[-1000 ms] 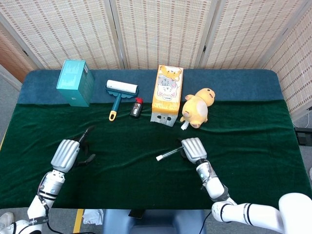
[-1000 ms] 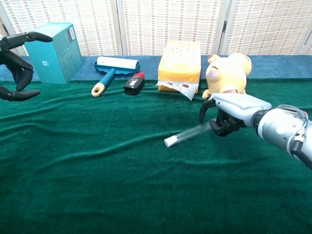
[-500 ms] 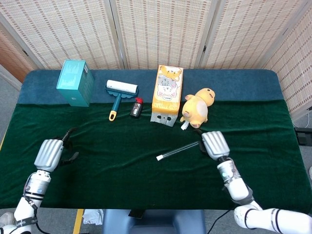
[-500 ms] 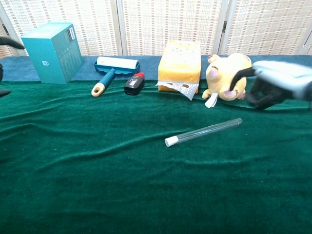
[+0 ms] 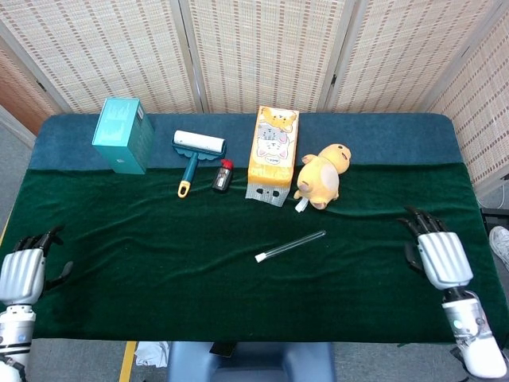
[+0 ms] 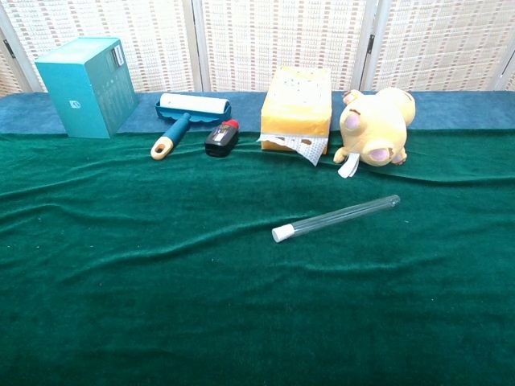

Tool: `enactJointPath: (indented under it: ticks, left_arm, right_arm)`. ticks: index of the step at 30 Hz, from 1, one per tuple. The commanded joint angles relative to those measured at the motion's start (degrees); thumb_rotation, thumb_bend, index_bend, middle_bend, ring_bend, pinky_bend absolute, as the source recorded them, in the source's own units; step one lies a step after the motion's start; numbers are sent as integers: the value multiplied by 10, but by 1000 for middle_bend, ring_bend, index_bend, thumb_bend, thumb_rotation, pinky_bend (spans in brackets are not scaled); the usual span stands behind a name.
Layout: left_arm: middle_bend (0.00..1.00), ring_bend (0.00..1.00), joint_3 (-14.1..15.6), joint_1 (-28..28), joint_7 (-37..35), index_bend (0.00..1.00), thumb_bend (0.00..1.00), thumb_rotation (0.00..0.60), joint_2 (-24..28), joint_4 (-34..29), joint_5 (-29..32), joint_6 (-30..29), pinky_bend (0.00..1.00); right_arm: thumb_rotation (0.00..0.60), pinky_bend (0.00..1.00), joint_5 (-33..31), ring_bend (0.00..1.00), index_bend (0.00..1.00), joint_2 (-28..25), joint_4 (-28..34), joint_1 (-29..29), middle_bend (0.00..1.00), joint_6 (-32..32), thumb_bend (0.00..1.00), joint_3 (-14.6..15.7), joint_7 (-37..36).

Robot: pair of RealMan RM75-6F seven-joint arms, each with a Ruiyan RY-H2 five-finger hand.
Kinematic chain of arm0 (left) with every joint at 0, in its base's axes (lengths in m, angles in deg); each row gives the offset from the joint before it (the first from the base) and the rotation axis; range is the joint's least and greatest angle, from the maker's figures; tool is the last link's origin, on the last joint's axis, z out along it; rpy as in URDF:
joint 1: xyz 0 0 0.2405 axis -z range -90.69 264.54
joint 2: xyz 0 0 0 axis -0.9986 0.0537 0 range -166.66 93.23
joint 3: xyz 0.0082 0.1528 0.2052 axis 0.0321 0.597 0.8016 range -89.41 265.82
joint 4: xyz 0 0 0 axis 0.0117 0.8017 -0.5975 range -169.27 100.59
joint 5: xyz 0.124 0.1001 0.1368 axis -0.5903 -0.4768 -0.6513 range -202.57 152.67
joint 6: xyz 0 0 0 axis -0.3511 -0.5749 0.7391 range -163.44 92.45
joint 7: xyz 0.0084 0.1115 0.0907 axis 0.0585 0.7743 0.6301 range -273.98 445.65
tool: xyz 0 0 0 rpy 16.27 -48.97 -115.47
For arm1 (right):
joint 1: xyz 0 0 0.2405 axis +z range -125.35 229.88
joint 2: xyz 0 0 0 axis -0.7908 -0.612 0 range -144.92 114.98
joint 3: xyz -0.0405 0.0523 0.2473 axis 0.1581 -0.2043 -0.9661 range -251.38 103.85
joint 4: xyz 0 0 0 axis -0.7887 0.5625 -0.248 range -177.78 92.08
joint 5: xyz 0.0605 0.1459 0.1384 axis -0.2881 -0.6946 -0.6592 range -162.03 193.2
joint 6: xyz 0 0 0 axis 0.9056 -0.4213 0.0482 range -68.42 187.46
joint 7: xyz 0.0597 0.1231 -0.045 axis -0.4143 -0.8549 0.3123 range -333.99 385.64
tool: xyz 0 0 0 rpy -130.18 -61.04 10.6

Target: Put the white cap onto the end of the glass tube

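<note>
The glass tube (image 5: 294, 245) (image 6: 342, 216) lies flat on the green cloth near the table's middle, slanting up to the right. A white cap (image 5: 260, 258) (image 6: 282, 234) sits on its lower left end. Neither hand touches it. My left hand (image 5: 22, 270) hangs at the table's left edge, far from the tube, fingers apart and empty. At the right edge my right hand (image 5: 436, 253) is also empty, with its fingers apart. The chest view shows no hand.
Along the back stand a teal box (image 5: 123, 135), a lint roller (image 5: 193, 153), a small black and red object (image 5: 223, 176), a yellow carton (image 5: 273, 155) and a yellow plush toy (image 5: 321, 176). The green cloth (image 5: 199, 278) covers the table.
My right hand let go of the tube and drew away to the table's right edge. My left hand pulled back to the left edge. The tube now lies alone on the cloth.
</note>
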Motion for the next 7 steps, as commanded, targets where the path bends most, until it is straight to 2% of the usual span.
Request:
enactJointPath:
  ticks: [1,7]
  left_arm:
    - [401,285,13,-22,-7,201,358,600,0,-4,-24,-30,228]
    - [398,281,22,-43,3,199,358,600,-7,-11,-50,-56,215]
  right_arm:
    - [600,207,18,126,244,-4,-15,-34,126,33,687,13,-36]
    - [600,207,32,123,245,13,-47,-69,126,76,687,7,-66]
